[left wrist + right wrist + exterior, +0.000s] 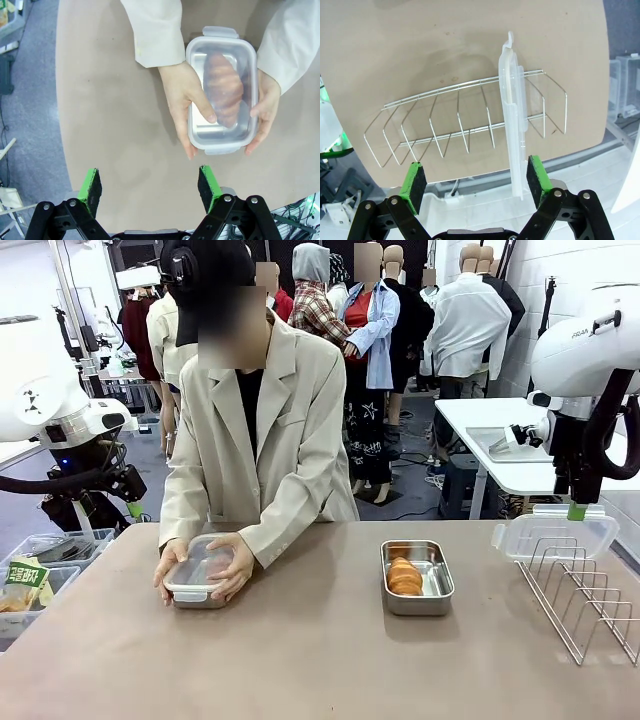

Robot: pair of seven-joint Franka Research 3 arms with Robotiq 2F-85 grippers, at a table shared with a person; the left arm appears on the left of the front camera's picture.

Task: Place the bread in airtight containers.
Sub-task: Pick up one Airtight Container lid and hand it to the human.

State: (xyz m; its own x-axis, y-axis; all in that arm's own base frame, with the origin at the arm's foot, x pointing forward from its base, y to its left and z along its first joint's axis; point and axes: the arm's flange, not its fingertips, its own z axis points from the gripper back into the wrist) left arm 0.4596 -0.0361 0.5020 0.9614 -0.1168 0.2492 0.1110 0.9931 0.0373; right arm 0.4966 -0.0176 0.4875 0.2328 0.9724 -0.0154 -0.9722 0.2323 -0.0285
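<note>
The right gripper (pixel 476 182) is released, its jaws wide, above the clear lid (pixel 512 115) that stands in the wire rack (pixel 445 125). Left of the rack sits the open container (pixel 416 577), which holds one croissant (pixel 404 576). Farther left of the rack, the person's hands (pixel 187 97) clasp the lidded container (pixel 197 578), which holds the second croissant (pixel 222 87). The left gripper (pixel 150 185) is released and empty.

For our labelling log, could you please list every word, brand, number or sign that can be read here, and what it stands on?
"FRA…": dark letters on the right arm, on its white shell; the rest is unreadable.
Green packet at the left edge: print too blurred to read.
Left arm: a dark mark, no readable letters.
Closed container, open container, lid, wire rack: no text seen.
</note>
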